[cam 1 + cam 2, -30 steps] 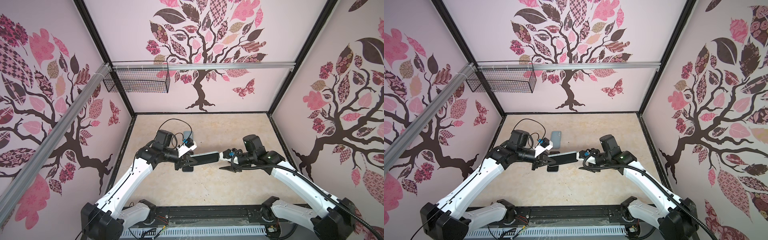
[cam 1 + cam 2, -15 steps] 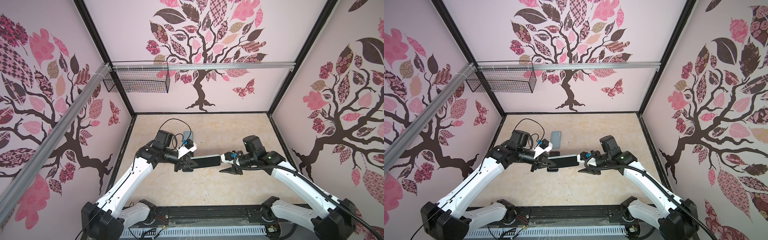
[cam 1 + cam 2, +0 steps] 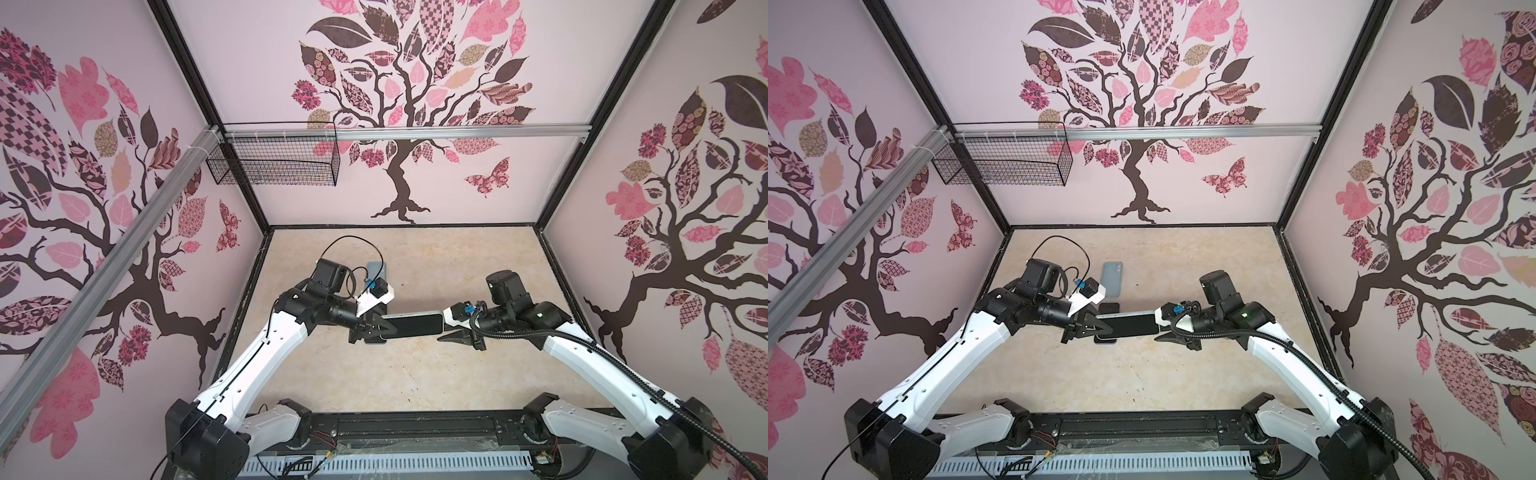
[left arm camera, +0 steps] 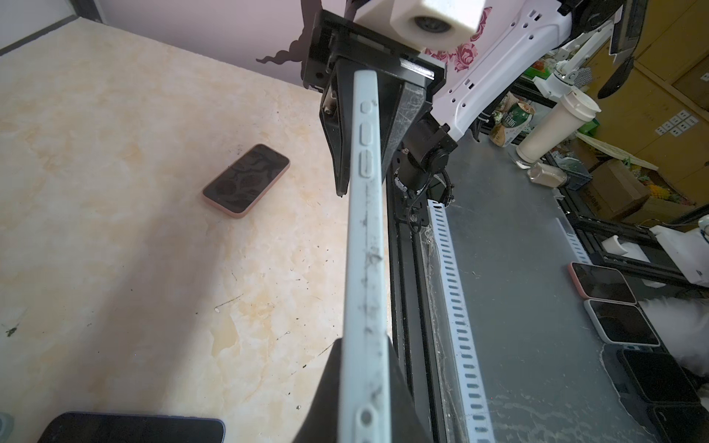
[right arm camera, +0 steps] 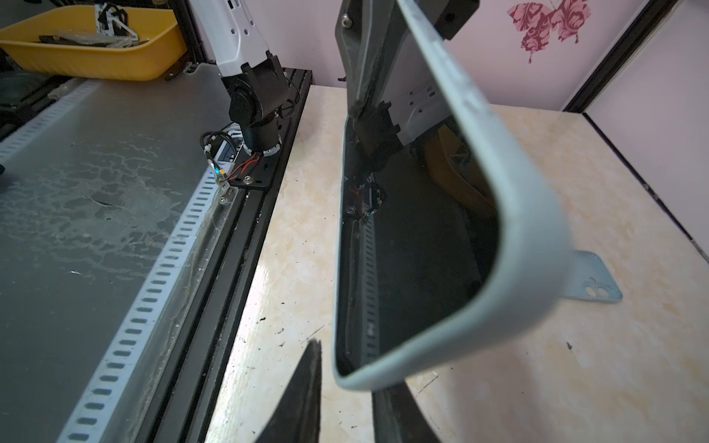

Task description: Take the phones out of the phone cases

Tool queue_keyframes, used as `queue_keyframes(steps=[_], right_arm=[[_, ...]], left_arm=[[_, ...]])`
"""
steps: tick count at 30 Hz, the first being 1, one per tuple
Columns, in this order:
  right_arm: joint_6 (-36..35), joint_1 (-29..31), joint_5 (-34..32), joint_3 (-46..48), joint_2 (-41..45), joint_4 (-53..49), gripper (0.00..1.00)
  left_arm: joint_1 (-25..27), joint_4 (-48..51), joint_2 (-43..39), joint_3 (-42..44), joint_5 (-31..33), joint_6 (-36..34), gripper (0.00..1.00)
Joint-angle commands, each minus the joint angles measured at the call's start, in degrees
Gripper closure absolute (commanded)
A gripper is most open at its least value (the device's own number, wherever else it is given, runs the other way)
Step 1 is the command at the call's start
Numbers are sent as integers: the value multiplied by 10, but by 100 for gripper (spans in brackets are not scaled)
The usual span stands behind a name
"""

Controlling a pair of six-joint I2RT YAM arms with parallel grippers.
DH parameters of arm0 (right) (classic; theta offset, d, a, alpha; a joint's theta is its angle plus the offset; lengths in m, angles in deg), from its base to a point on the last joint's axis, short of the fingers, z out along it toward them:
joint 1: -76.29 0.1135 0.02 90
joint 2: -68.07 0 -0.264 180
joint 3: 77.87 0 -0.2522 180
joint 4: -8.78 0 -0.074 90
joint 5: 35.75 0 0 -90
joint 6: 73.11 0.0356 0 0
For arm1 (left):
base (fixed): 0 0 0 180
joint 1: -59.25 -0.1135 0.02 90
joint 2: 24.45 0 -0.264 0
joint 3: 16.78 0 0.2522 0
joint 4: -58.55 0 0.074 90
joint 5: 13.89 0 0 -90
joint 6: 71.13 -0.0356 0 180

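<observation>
The left gripper [image 3: 376, 328] clamps the left end of the phone [image 3: 415, 327], inside its pale blue phone case [image 4: 364, 230], above mid-table. The right gripper [image 3: 444, 328] has narrow jaws straddling the right end; grip unclear.

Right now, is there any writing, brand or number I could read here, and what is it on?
None is legible.
Green can: printed characters, too blurred to read.
White stickers: too small to read.
Cased phone, loose blue case: no writing shows.
</observation>
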Motion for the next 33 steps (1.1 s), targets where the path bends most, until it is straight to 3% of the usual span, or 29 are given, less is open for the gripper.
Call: queue_keyframes(steps=[1,15,26,33], right_arm=[[-5,4,29,-31,2,-13,78],[-12,10,27,-42,-12,-32,80],[-15,15,18,-47,-19,-42,90],[-11,18,22,-48,-17,-40,76]], left_arm=[[-3,-6,0,-26,-28,-12,100],[2,4,10,-30,-23,-18,100],[5,8,10,-31,-20,-21,100],[10,18,15,-35,-12,-25,100]])
